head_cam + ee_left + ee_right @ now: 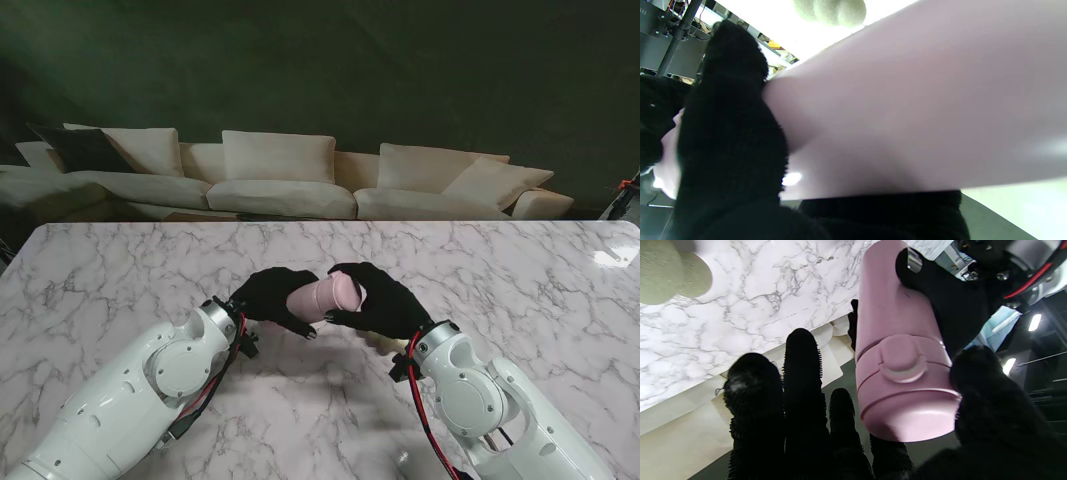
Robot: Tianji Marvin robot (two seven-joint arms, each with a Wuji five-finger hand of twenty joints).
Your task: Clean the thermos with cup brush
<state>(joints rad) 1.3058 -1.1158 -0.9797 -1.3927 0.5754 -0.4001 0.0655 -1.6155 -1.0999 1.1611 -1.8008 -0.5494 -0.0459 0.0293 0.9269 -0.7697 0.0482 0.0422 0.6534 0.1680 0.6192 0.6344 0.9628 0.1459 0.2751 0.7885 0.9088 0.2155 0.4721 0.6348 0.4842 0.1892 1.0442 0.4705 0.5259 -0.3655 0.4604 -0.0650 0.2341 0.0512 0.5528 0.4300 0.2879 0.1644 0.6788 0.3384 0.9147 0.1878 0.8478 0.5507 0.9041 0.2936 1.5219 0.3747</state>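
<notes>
A: Where's the thermos (323,297)?

B: Mid-table, lifted off the marble table (120,280), lying roughly sideways between the two gloved hands. Pink, lid on. The lid end points right and a bit far.

A: Left hand (272,299)?

B: Wrapped round the body of the thermos from the left. In the left wrist view the pink wall (907,110) fills most of the frame, with a black finger (730,126) curled across it. So it's grasping the thermos.

A: Right hand (380,300)?

B: At the lid end. The right wrist view shows the lid (907,386) with its round button, the thumb (990,400) pressed against one side of it, and the other fingers (803,380) stretched out straight alongside, apart from the lid. Whether it truly grips the lid, I can't tell; from the stand view the hand cups over that end.

A: Brush?

B: Something pale green and spongy shows at the edge of both wrist views (670,273), on the table. Could be the brush head, can't confirm.

A: Background?

B: Cream sofa (280,180) beyond the table's far edge.
</notes>
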